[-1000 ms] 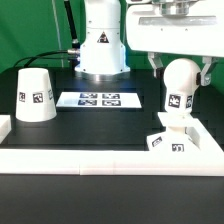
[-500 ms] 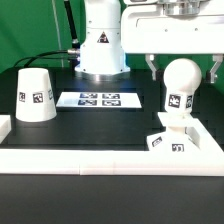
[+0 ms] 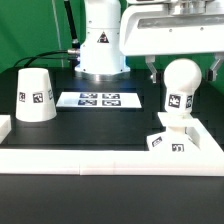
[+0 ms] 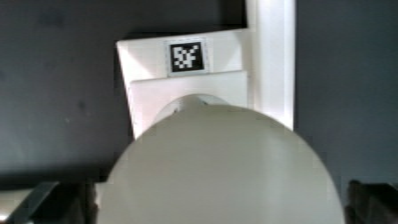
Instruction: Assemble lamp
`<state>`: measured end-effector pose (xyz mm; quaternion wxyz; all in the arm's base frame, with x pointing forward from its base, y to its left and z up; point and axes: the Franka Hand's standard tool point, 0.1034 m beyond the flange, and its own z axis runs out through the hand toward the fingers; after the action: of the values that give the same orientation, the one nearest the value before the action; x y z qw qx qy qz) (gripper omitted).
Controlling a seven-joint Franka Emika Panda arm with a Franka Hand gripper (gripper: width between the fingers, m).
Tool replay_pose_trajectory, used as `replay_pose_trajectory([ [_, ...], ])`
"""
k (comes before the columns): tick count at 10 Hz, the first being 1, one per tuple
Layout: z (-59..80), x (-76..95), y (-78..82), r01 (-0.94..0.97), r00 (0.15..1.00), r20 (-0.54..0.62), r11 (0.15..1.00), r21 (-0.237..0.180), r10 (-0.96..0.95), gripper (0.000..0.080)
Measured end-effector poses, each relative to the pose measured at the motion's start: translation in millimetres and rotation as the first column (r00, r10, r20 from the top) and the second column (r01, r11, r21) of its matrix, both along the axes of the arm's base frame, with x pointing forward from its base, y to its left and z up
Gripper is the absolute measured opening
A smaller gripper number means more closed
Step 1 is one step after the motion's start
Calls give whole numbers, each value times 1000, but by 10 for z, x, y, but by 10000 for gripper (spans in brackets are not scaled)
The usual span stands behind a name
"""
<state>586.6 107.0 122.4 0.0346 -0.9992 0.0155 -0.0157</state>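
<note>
The ball-shaped bulb (image 3: 181, 90) stands upright on the blocky base (image 3: 167, 141) at the exterior view's right, next to the white frame's right wall. My gripper (image 3: 182, 68) is open and straddles the top of the bulb, with a gap between each finger and the ball. The cone shade (image 3: 34, 95) stands alone at the exterior view's left. In the wrist view the bulb (image 4: 214, 165) fills the picture over the tagged base (image 4: 157, 80). The gripper (image 4: 210, 206) shows only as dark fingers at either side of the bulb.
The marker board (image 3: 98, 100) lies flat on the black table in front of the robot body (image 3: 103, 40). A low white frame (image 3: 110, 160) borders the table at the front and sides. It also shows in the wrist view (image 4: 270, 50) beside the base.
The fingers have stayed apart from the bulb's sides. The gripper has stayed at the same height. The bulb stays upright on the base.
</note>
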Motion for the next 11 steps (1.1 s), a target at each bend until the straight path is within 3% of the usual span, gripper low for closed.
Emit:
replay_pose_trajectory([
  [4, 13, 15, 4, -333, 942, 20, 942, -30, 334, 698],
  [7, 1, 48, -6, -567, 822, 23, 822, -56, 568, 698],
  [10, -39, 38, -13, -770, 634, -3, 631, -96, 774, 698],
  [11, -43, 37, -12, -788, 612, -5, 609, -97, 791, 698],
])
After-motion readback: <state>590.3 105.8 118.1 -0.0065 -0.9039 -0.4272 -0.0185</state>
